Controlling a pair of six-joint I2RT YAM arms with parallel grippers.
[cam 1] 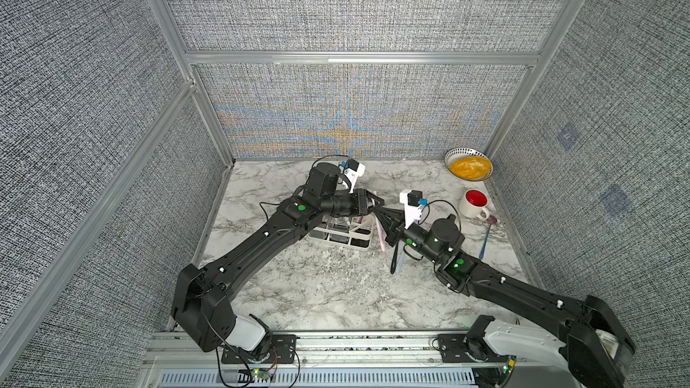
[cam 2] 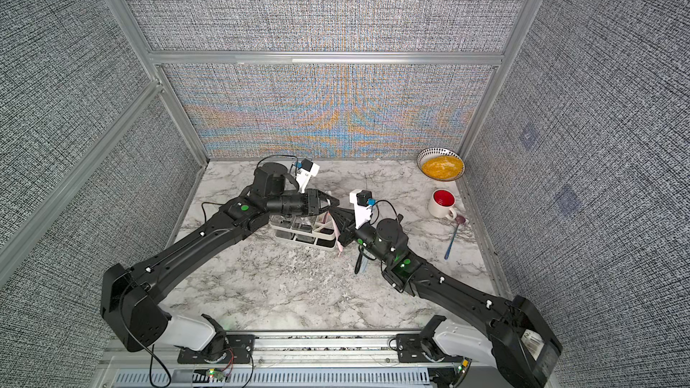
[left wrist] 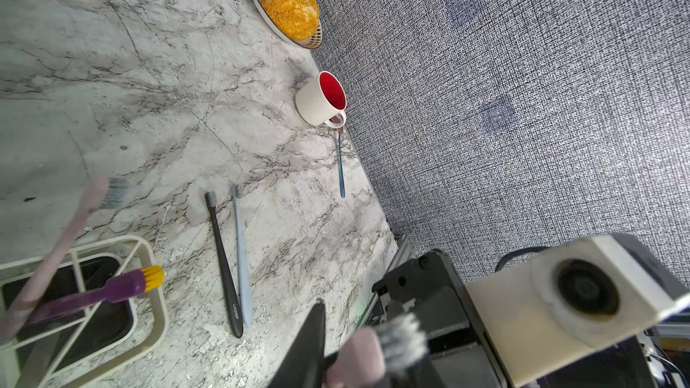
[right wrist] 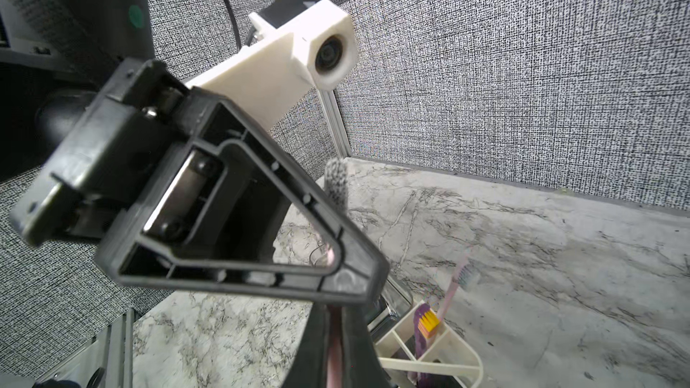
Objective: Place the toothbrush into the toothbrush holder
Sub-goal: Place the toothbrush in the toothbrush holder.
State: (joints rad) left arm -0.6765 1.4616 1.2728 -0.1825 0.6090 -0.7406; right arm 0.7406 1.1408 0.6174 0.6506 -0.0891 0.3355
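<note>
Holder half covered, toothbrush head blurred
In both top views the left arm (cam 1: 261, 240) hides the holder (cam 1: 364, 237) on its 10 o'clock side. The toothbrush (left wrist: 362, 358) head is blurred in the left wrist view; whether the left gripper (cam 1: 381, 204) grips it cannot be told.

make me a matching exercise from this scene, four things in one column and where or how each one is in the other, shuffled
Things:
1 purple toothbrush
2 black toothbrush
3 mug
4 right tool

States:
a red inside
b shut on the pink toothbrush
c lying flat on the table
d leaning in the toothbrush holder

Pairs: 1-d, 2-c, 3-a, 4-b
</note>
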